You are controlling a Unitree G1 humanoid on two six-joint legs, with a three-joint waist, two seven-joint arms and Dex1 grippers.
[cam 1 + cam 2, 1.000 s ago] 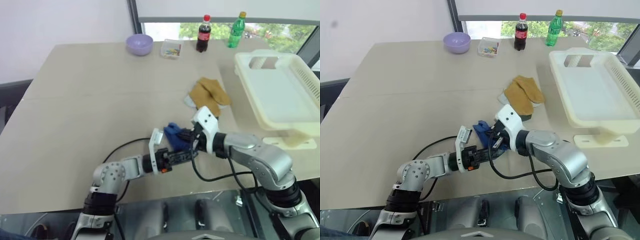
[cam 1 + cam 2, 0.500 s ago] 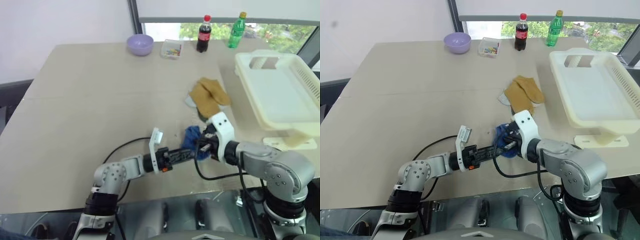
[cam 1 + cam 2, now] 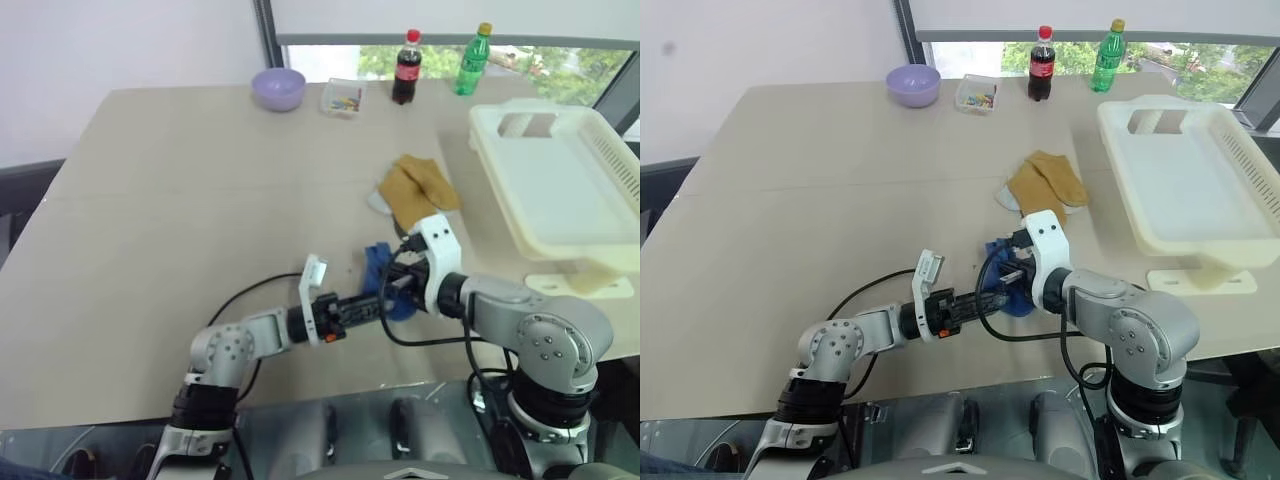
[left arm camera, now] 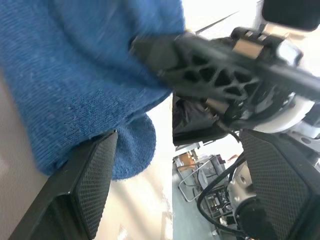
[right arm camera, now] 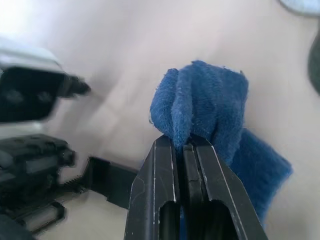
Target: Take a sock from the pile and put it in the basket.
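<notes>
Near the front edge of the table [image 3: 150, 250], the two grippers are meeting over the blue sock [image 3: 378, 262]. The right gripper [image 5: 184, 145] is pinching a bunched fold of the sock between fingers pressed tight together. The sock is hanging crumpled just above the tabletop, so its long axis and the way its toe points cannot be told.

The left gripper [image 3: 372, 306] is reaching in level from the left with its fingers [image 4: 95, 175] spread wide, one on each side of the sock's lower part without closing on it. That spread and the sock's knitted weave are showing in the left wrist view; the pinch itself is showing in the right wrist view.

Just beyond lies the pile [image 3: 415, 192], mustard-yellow socks on top. The cream basket [image 3: 560, 190] is sitting to the right, well apart from the sock.

At the far edge are standing a lilac bowl [image 3: 279, 88], a small clear box [image 3: 342, 98], a red-labelled cola bottle [image 3: 406, 68] and a green bottle [image 3: 474, 60]; their writing is too small to read.
</notes>
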